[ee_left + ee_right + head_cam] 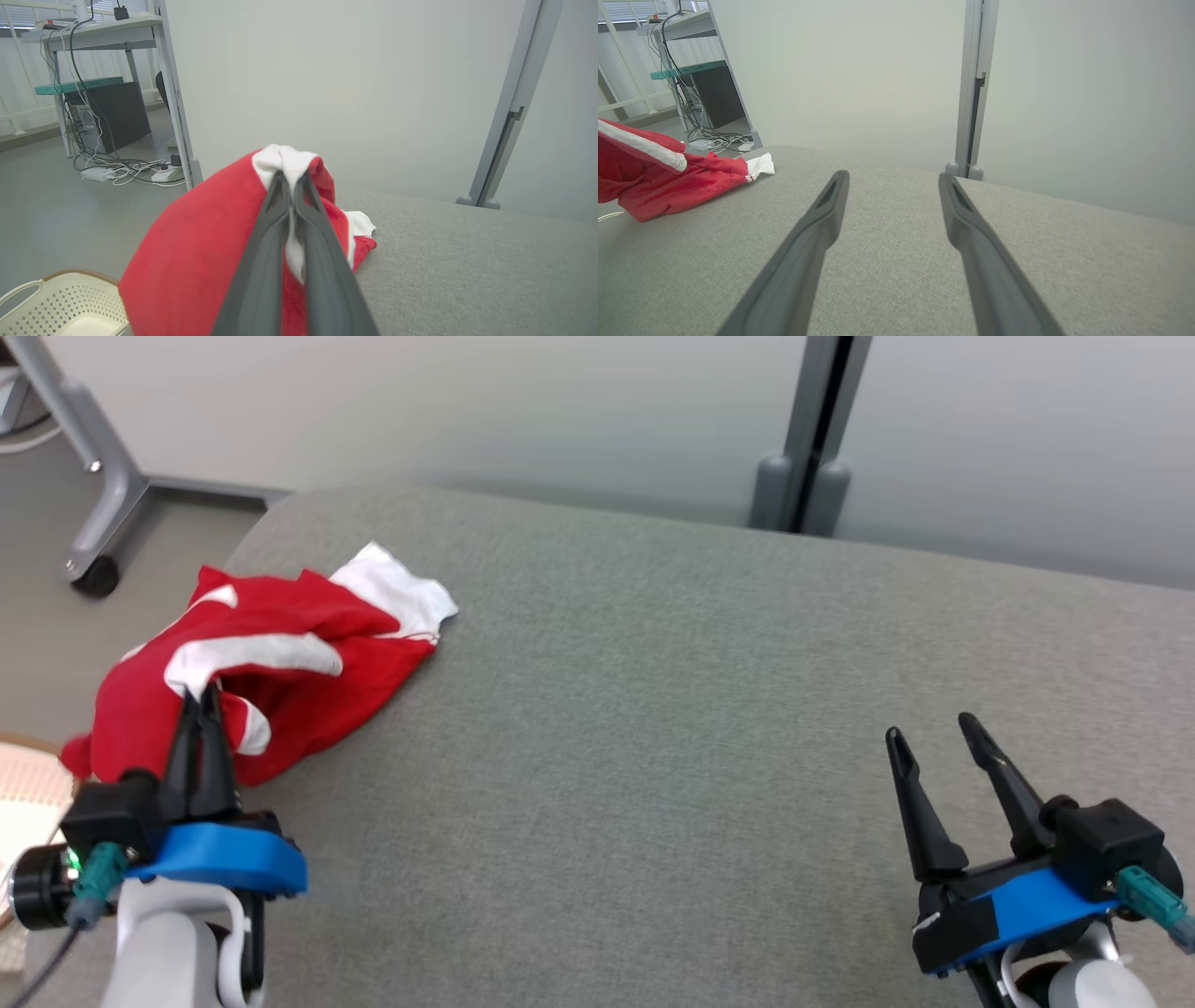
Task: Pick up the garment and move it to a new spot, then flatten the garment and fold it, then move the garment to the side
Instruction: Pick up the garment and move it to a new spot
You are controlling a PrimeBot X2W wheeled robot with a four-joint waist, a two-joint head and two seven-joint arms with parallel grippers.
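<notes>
The garment (pixel 280 653) is red with white stripes and a white end, bunched at the left edge of the grey cushioned surface (pixel 653 728). My left gripper (pixel 201 695) is shut on a white fold of it, lifting that part. In the left wrist view the two fingers pinch the white cloth of the garment (pixel 205 252) at their tips, with my left gripper (pixel 292 175) raised above the surface. Over the lower right of the surface my right gripper (pixel 929 728) stands open and holds nothing. The right wrist view has the garment (pixel 668 182) far left of my right gripper (pixel 892 179).
A cream perforated basket (pixel 56 303) stands on the floor below the surface's left edge. A grey partition wall with a post (pixel 808 439) runs along the far side. A wheeled desk leg (pixel 93 476), cables and a computer case (pixel 112 114) are on the floor to the left.
</notes>
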